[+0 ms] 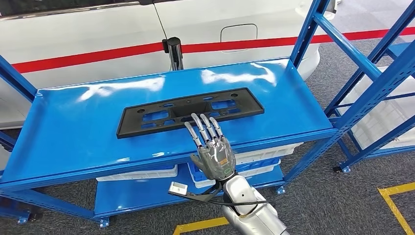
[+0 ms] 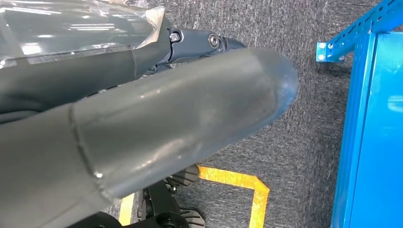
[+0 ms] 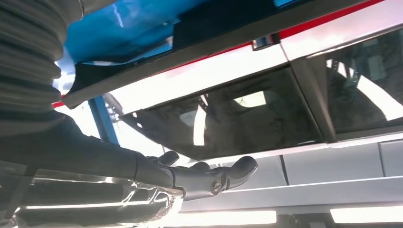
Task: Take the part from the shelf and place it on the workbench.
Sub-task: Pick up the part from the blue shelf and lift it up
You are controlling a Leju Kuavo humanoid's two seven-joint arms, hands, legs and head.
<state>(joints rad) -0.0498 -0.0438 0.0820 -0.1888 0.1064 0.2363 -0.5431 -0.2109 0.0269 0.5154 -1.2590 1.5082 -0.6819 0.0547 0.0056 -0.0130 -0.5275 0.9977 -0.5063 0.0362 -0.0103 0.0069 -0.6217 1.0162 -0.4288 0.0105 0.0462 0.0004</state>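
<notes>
Beyond the right hand stands a white car [image 1: 98,44] behind a red barrier belt, and to that hand's right a second blue rack [image 1: 377,68] rises off grey carpet [image 1: 318,196] marked with yellow tape [image 1: 396,196]. Between car and hand is the blue shelf [image 1: 73,127], its glossy top deck at about hand height and bins on the deck below. The part [image 1: 188,111], a flat black plate with cut-outs, lies on that deck just ahead of the right hand [image 1: 211,149], its long axis running crosswise to the reach, left to right. The hand is held wide, holding nothing, fingers [image 1: 203,127] straight and pointing forward, their tips over the part's near edge; whether they touch it I cannot tell. The left hand [image 2: 142,137] hangs low beside the shelf post over the carpet, and its state cannot be told. The right is plainly nearer, so the grasp likely falls to it, taken across the part's short width.
</notes>
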